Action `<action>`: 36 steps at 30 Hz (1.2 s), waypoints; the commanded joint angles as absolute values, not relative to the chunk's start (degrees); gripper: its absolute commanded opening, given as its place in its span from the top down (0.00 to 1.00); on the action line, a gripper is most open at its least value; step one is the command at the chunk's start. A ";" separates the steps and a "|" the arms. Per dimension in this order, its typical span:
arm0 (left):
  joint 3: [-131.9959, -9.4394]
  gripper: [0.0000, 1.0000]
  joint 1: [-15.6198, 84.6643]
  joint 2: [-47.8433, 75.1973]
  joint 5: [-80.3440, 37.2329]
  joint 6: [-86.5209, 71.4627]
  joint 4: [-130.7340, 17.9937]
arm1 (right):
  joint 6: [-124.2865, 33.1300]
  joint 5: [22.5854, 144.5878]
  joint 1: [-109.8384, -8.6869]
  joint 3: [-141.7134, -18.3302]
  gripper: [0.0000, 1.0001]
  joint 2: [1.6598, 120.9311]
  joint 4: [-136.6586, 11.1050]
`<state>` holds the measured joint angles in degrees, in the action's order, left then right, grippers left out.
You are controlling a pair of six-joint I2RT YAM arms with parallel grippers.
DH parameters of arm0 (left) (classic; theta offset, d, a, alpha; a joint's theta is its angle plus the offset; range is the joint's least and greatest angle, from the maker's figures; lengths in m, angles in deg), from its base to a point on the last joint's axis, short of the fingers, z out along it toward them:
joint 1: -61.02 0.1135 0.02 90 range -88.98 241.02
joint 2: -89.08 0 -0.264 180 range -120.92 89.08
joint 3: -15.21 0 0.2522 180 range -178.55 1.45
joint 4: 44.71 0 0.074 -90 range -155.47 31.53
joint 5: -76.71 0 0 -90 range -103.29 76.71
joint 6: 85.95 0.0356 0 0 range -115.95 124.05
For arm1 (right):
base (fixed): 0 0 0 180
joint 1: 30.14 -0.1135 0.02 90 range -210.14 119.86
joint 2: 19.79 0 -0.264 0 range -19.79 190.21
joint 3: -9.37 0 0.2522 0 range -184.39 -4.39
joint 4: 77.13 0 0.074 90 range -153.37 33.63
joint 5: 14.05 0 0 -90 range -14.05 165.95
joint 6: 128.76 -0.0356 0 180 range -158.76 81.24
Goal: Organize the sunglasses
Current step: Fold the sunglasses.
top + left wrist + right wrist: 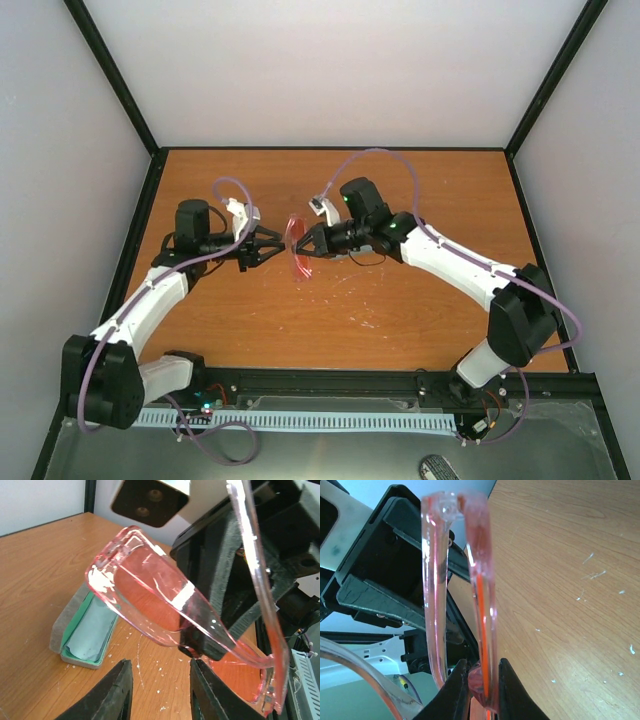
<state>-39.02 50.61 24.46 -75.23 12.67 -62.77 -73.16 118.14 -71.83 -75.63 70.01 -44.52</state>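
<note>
The top view looks down from above and behind the left arm (150, 295) and right arm (450, 255), their bases along the bottom of the frame. It takes in the whole surface (330, 320), with the sunglasses (297, 250) small at centre. The left wrist view sits just behind the left fingers (117, 690) at its bottom edge and faces the right arm, so near that the sunglasses fill centre and right. A case (82, 630) shows lower left, and partly in the top view. The right wrist view looks past the right fingers (457, 695) at bottom centre toward the left arm, sunglasses edge-on and very close. All three views share the sunglasses
</note>
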 commanded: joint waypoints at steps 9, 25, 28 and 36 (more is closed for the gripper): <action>-41.38 0.76 50.24 29.87 -80.55 22.51 -72.01 | -76.42 111.05 -69.43 -73.89 0.97 72.38 -43.96; -41.99 0.77 49.05 23.72 -85.57 18.55 -63.81 | -73.48 117.45 -71.86 -78.17 0.97 73.82 -43.63; -42.99 0.77 48.03 20.74 -85.15 17.49 -60.92 | -73.47 118.73 -72.98 -77.52 0.97 73.03 -44.09; -44.69 0.76 45.11 15.31 -82.36 17.18 -58.74 | -75.20 114.76 -72.98 -74.68 0.97 70.41 -43.10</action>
